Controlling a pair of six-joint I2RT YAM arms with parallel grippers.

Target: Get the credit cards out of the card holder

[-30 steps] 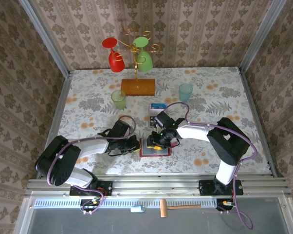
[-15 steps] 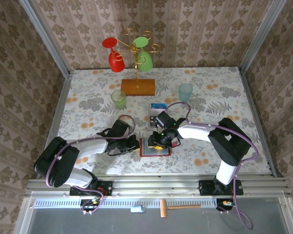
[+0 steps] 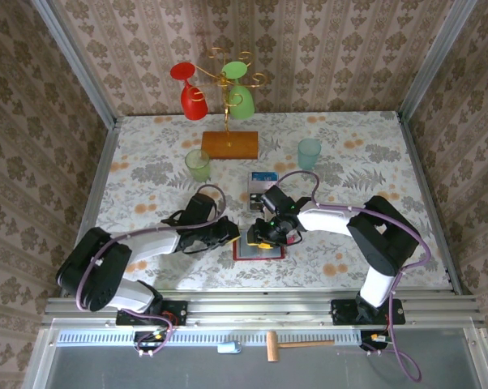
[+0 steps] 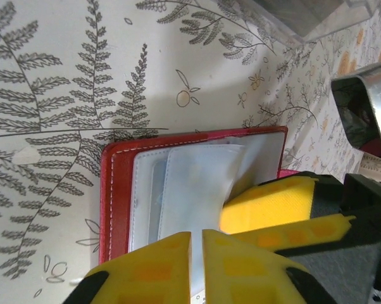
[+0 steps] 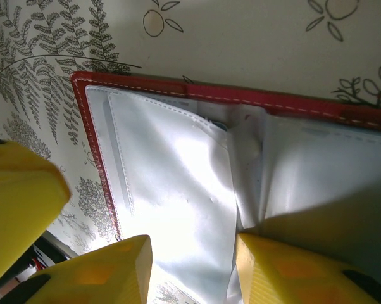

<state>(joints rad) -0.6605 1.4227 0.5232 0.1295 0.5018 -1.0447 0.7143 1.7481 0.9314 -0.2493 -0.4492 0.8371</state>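
The red card holder lies open near the table's front, its pale pockets facing up. My left gripper hovers over its left edge; its yellow jaws stand a narrow slit apart with a pocket sleeve showing beyond the gap. My right gripper is over the holder's middle, open, its fingers straddling a raised clear sleeve. Its fingers press beside that sleeve. A clear plastic box stands on the table behind the holder. I cannot make out cards inside the pockets.
A wooden-based stand with a red and a green glass hanging stands at the back. A green cup is to its left front and a teal cup to its right. Metal rails run along the table's sides.
My left gripper has moved right and slightly away from me onto the holder's left edge, and its jaws have parted a little. The right gripper has stayed almost still.
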